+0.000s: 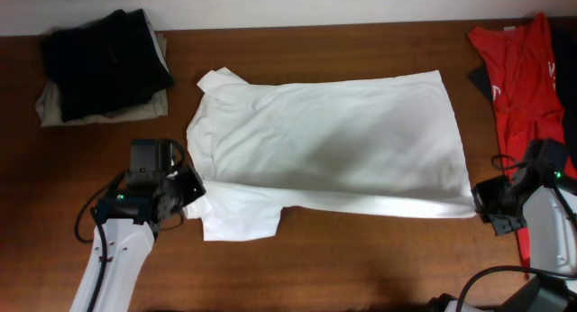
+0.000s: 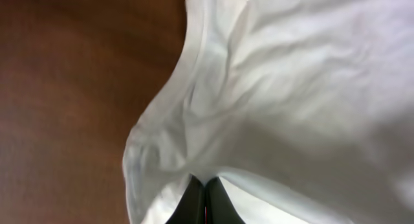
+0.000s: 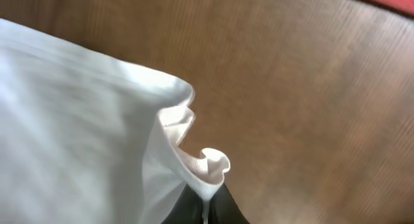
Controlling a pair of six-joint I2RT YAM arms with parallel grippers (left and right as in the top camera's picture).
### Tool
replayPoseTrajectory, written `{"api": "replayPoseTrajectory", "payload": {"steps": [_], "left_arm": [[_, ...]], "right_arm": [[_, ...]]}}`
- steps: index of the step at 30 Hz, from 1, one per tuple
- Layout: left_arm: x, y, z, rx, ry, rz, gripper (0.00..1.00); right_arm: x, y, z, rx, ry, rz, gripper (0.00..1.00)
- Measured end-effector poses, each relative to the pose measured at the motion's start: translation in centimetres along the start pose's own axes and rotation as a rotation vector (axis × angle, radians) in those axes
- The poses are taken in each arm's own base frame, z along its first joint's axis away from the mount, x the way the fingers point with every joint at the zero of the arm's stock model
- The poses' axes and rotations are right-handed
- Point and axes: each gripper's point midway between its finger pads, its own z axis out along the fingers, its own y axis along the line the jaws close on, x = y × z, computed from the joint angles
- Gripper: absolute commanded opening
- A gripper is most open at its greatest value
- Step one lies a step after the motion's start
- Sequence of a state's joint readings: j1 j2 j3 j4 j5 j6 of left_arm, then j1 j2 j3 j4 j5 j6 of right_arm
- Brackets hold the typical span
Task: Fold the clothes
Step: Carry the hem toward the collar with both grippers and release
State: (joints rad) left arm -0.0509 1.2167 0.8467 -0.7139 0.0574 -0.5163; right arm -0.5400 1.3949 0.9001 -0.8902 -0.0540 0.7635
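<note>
The brown wood-grain table (image 1: 361, 267) carries the white T-shirt (image 1: 343, 141) at the centre of the overhead view. It is spread flat and sideways, with the neck end toward 9 o'clock and the straight hem toward 3 o'clock. No print shows, so it probably lies chest-down. The cloth is a soft, thin cotton with shallow creases, and one short sleeve juts out at 7 o'clock.

A stack of black folded clothes (image 1: 104, 55) on a beige piece (image 1: 54, 109) sits at 10 o'clock. A red shirt (image 1: 523, 68) lies crumpled at 2 to 3 o'clock, close beside the work.

The left gripper (image 1: 192, 191) is at the shirt's 8 o'clock, and its dark fingers (image 2: 193, 204) are pressed together on a bunched fold near the shoulder. The right gripper (image 1: 482, 202) is at 4 o'clock, its fingers (image 3: 184, 210) pinching the curled, seamed hem corner.

I judge this to be the start of the first lengthwise fold, with the near edge held at both ends. The next move likely calls for lifting both ends evenly and carrying that edge toward 12 o'clock. The cloth should be kept taut so it neither sags nor drags.
</note>
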Motion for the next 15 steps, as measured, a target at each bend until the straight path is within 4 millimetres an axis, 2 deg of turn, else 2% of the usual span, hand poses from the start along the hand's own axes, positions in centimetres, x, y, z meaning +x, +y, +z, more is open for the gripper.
{"api": "replayPoseTrajectory", "payload": {"steps": [1,3,4,8,10,15], "left_arm": [[-0.4,0.0,0.0,-0.001,-0.017,0.001,0.00],[-1.6,-0.4,0.0,0.009,-0.068,0.003,0.00],[-1.8,-0.4,0.0,0.008,-0.078,0.003,0.01],[-3.6,-0.9,2.2,0.007,-0.114,0.003,0.00],[-4.2,-0.9,4.5,-0.004,-0.116,0.003,0.00],[-7.1,-2.0,7.1,0.031,-0.208,0.004,0.01]], "right_arm": [[-0.2,0.3,0.0,-0.012,-0.009,-0.005,0.04],[-0.9,2.3,-0.1,-0.077,-0.052,-0.036,0.04],[-1.4,4.4,-0.3,-0.139,-0.098,-0.074,0.04],[-1.6,8.8,-1.1,-0.257,-0.185,-0.163,0.04],[-1.8,9.8,-0.9,-0.273,-0.212,-0.181,0.04],[-3.2,11.5,2.0,-0.285,-0.228,-0.182,0.04]]}}
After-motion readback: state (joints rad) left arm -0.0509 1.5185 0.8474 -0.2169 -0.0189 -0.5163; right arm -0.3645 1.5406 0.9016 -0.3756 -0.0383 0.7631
